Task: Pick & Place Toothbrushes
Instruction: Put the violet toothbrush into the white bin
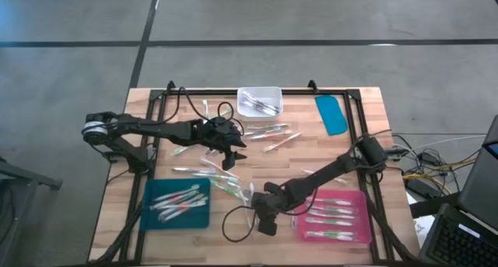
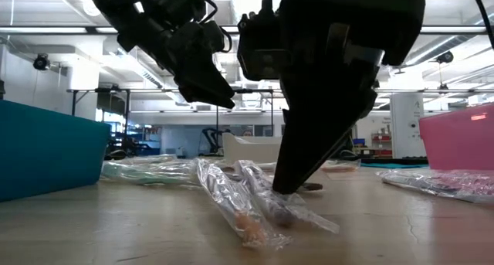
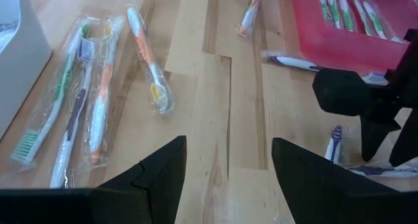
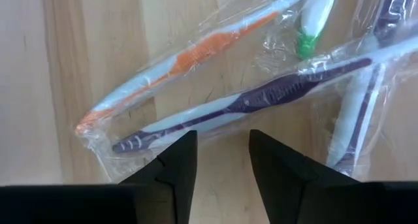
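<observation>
Wooden planks of the table (image 1: 117, 212) carry our scattered wrapped toothbrushes (image 1: 268, 130), with more lying in the teal tray (image 1: 153, 218), the pink tray (image 1: 359, 237) and the white bin (image 1: 274, 93). Our right gripper (image 4: 219, 160) hangs low, fingers apart around nothing; just ahead of its tips lie a purple-handled toothbrush (image 4: 261, 97) and an orange one (image 4: 196, 54). Our left gripper (image 3: 227, 168) hovers spread wide, several wrapped brushes (image 3: 78, 100) lying beyond its fingers
</observation>
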You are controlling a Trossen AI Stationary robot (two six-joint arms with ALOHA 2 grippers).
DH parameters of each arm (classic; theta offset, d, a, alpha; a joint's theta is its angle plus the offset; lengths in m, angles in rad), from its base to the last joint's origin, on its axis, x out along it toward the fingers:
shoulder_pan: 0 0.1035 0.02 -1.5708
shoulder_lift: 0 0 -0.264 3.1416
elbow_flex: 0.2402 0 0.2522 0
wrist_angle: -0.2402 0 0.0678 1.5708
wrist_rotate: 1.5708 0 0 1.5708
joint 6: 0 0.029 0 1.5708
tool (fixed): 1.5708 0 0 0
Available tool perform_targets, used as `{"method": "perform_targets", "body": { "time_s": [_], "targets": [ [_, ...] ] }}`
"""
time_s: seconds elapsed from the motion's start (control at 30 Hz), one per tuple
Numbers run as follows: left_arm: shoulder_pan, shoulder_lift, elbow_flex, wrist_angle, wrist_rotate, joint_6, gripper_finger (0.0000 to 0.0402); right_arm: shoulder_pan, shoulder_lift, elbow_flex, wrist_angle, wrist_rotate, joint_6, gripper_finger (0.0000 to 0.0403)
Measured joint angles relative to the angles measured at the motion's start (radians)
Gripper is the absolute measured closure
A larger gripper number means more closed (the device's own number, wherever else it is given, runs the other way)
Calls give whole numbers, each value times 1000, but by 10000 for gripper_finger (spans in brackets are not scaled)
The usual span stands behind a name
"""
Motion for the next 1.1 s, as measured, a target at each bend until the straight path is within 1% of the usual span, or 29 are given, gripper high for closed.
{"method": "perform_targets", "body": {
  "time_s": [0.1,0.23,0.37,0.5,0.73,0.8,0.9,1.1],
  "targets": [
    [0,0,0,0,0,0,172,-2,-28,-2,-7,-5,16,268],
    [-1,0,0,3,0,0,172,-8,-45,0,2,-7,51,248],
    [-1,0,0,3,0,-1,172,-14,-37,-1,7,0,117,219],
    [-1,0,0,3,0,-5,172,-19,-22,0,39,23,139,193],
    [0,0,0,3,0,-7,172,-20,22,0,81,33,159,166],
    [0,0,0,2,0,-8,172,-20,31,3,76,34,160,166],
    [0,0,0,2,0,-8,172,-21,48,5,73,34,165,177],
    [0,0,0,1,0,-8,172,-21,57,3,66,44,176,222]
  ]
}}
